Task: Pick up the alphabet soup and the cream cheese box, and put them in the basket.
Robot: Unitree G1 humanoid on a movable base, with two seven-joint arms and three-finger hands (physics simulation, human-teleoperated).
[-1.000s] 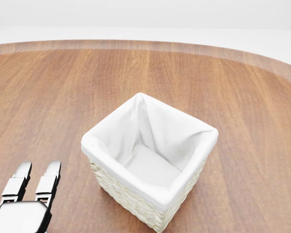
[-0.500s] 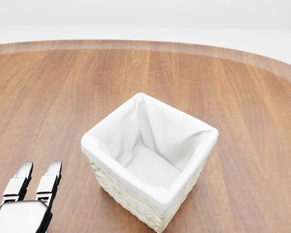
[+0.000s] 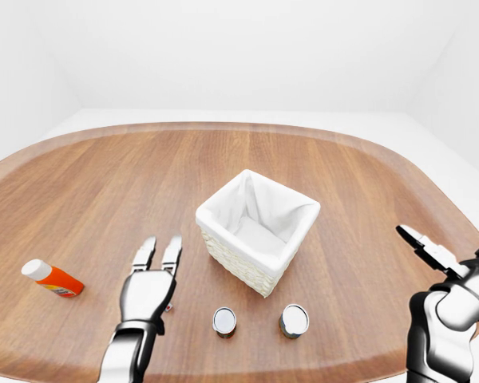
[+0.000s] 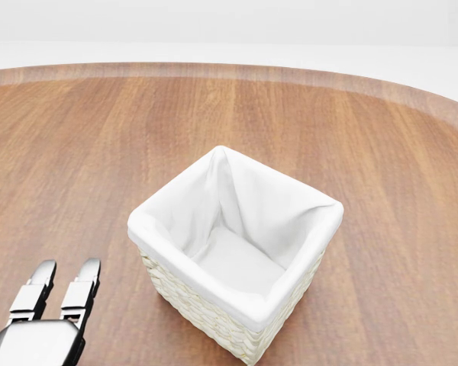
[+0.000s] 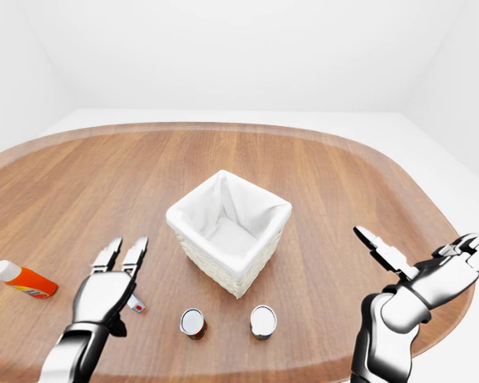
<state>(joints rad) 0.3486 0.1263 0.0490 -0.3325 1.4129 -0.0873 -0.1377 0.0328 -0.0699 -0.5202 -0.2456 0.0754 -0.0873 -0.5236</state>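
Two cans stand upright on the wooden table [image 3: 80, 175] at the bottom of the left-eye view: the left can [image 3: 224, 321] and the right can [image 3: 294, 320], apart from each other with bare wood between. Both sit just below the basket's lower corner and near the table's bottom edge. Which one is the alphabet soup cannot be told; only the lids show clearly.

Basket [image 3: 259, 263]: woven, white cloth lining, set cornerwise at the table's middle, with nothing visible inside in the head view. Bare wood surrounds it on all sides.

Left hand [image 3: 149, 283]: fingers [image 3: 172, 254] straight and spread, holding nothing, to the left of the basket and up-left of the left can, clear of both. A small red-and-white object [image 5: 136, 303] lies on the table just right of this hand in the right-eye view; whether it is the cream cheese box cannot be told, being too small.

Right hand [image 5: 431, 271]: near the table's right edge, well apart from the basket and cans, fingers [image 5: 381, 247] extended and open, holding nothing.

An orange bottle with a white cap [image 3: 52, 278] lies on its side near the left edge, well apart from everything else.

The upper half of the table is bare wood out to its curved rim.
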